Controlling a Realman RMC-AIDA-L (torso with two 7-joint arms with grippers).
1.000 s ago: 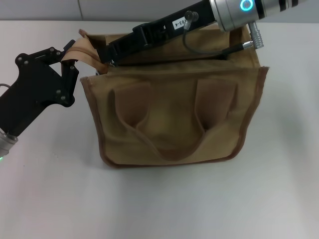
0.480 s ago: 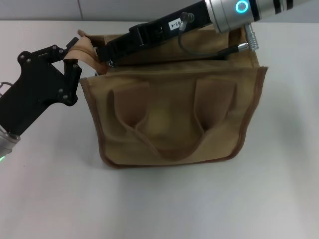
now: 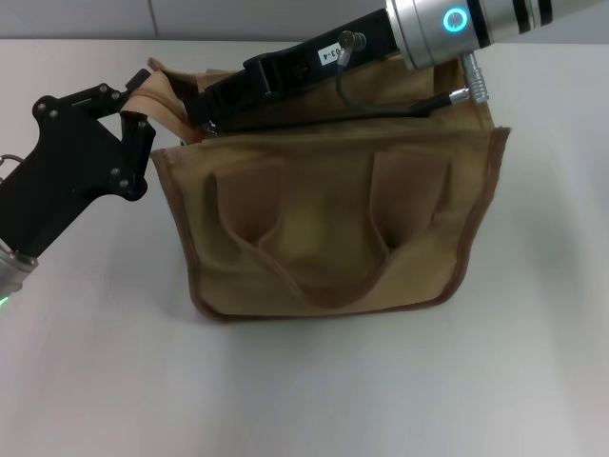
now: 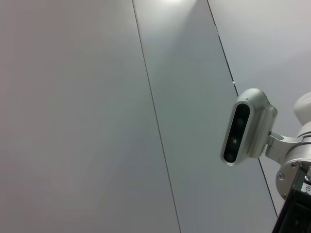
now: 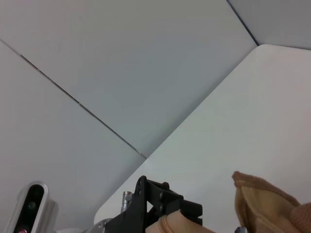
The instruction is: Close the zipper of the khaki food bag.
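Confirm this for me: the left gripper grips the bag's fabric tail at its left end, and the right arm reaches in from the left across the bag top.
Not quite: the right arm reaches in from the right, per the head view. The left gripper is at the khaki food bag's left-end tail.

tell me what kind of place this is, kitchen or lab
Likely a lab or test room, not a kitchen: a bare white table, plain grey panelled walls, and a camera mounted on a bracket.

bright, even light; soft shadows; sharp focus
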